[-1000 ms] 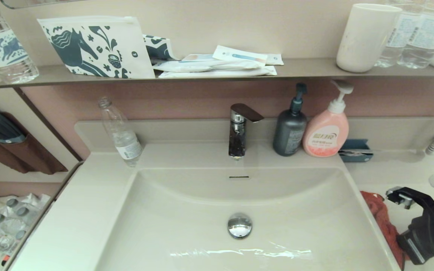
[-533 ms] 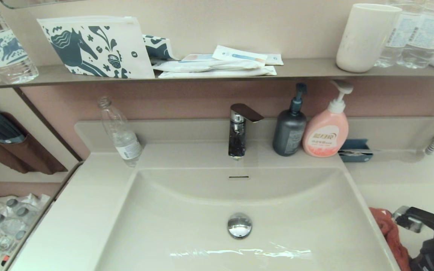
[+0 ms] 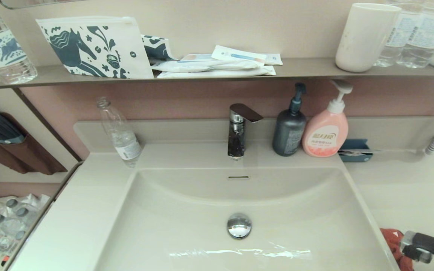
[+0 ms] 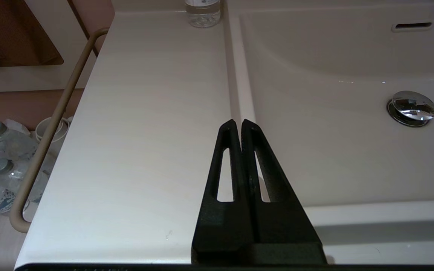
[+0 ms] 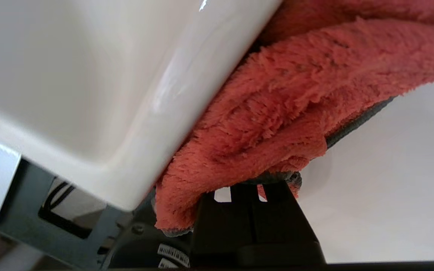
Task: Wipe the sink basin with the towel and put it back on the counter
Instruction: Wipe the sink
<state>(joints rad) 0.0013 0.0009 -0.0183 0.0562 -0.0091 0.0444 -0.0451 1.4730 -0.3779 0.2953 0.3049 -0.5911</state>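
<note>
Head view: right pincer [image 3: 414,251] low at the near right corner of the table [image 3: 405,188], against the towel [image 3: 394,241], which lies bunched just right of the sink basin [image 3: 187,210]. Left wrist view: left pincer [image 4: 238,126] pressed closed and empty, over the table's left side by the basin rim. Right wrist view: towel [image 5: 296,98] covers the fingertips, apparently pinched between them, draped beside the basin's outer edge [image 5: 134,124].

You're seeing orange-red fluffy towel [image 5: 277,109] bunching up on counter [image 3: 405,188], sitting right against sink basin [image 3: 187,210] rim; basin sitting glossy, off-white.
</note>
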